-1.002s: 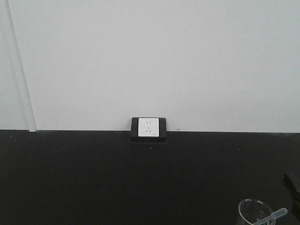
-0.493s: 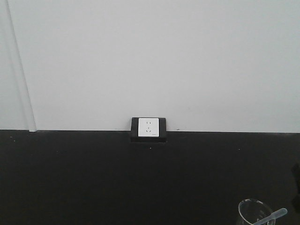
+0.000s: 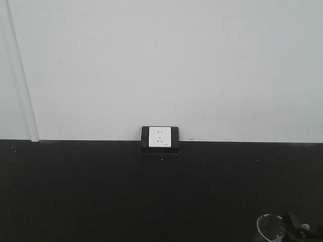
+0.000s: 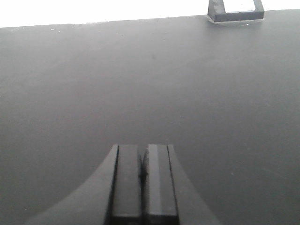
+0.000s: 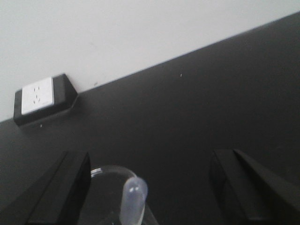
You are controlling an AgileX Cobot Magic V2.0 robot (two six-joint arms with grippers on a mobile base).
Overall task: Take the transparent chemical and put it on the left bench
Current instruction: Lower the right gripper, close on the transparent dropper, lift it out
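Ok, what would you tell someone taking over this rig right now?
Left end effector: shut, empty, above the black counter.
Right end effector: open, straddling the bulb of the transparent chemical pipette, not gripping it.
The pipette stands in the glass beaker on that counter.
Done: approach only. Left: close, lift out, carry to the left bench, not in view.

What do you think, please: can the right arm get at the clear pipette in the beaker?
Probably yes: the right pincer is open, its fingers flank the beaker, and the pipette bulb sticks up between them with nothing in the way.
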